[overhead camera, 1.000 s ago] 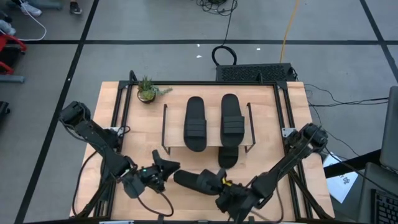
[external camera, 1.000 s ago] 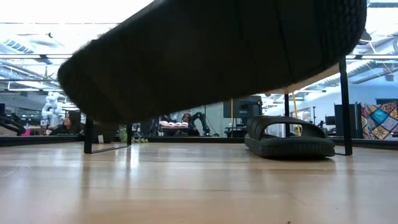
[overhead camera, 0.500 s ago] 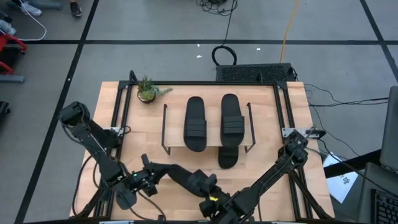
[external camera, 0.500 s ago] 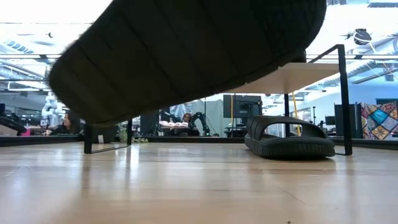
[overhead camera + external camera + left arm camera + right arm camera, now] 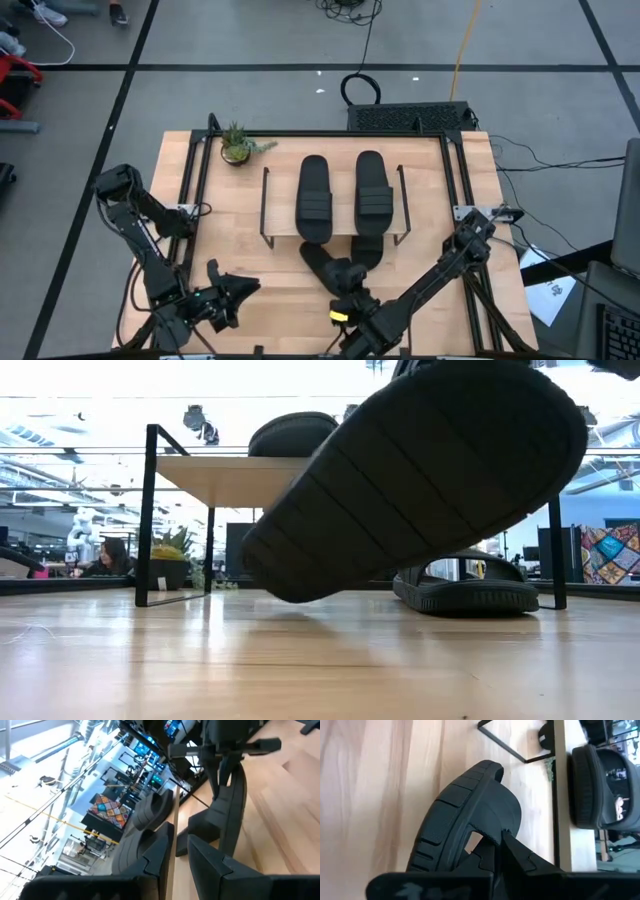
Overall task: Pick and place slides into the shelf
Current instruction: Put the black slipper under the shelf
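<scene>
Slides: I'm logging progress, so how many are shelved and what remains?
Two slides lie on the shelf top. A third sits on the table beneath it. The right tool holds the fourth slide, tilted, near the shelf front; placing it remains. The left tool waits aside.

Black ridged-soled slides [image 5: 314, 197], a pale wooden shelf [image 5: 340, 228] on black wire legs, a green plant [image 5: 238, 143].

Grey floor [image 5: 250, 40] crossed by dark tape lines, all around wooden table [image 5: 235, 285]. Black and yellow cables [image 5: 462, 45] trailing beyond table's far edge; small potted plant [image 5: 237, 145] on its far-left corner. Bright ceiling lights, monitors, colourful patterned panel [image 5: 610, 552] and seated person [image 5: 108, 556] behind table.
</scene>
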Tool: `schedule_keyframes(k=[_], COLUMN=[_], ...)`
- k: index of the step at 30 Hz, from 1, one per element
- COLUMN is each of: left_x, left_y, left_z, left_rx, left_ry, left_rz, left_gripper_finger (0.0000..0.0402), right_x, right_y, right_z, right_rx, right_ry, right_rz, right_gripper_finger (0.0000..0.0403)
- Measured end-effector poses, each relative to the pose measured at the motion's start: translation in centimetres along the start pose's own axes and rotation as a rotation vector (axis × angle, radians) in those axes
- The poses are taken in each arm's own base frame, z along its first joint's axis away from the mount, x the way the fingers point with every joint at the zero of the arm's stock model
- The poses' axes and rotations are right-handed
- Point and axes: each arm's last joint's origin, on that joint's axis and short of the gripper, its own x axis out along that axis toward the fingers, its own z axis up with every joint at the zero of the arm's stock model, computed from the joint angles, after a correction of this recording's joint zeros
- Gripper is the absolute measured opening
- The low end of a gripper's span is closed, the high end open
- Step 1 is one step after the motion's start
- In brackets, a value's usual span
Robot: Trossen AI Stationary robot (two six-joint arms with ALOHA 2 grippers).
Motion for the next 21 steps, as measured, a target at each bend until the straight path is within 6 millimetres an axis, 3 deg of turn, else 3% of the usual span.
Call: schedule_keyframes(k=[6, 11, 21], left_x=[0.0, 0.2, 0.2], left_y=[0.2, 0.3, 0.3], left_z=[0.5, 0.4, 0.4], left_rx=[-0.009, -0.013, -0.024], left_ry=[-0.01, -0.004, -0.004], left_rz=[0.009, 0.014, 0.013], left_gripper_finger=[0.0081, 0.0081, 0.0081], right_x=[1.3, 3.6, 7.8], right_y=[-0.9, -1.6, 0.2], right_z=[0.1, 0.8, 1.9], right_rx=[-0.036, -0.021, -0.003], right_ry=[0.046, 0.076, 0.11], right_rz=[0.007, 0.058, 0.228], right_gripper_finger=[0.0, 0.0, 0.0005])
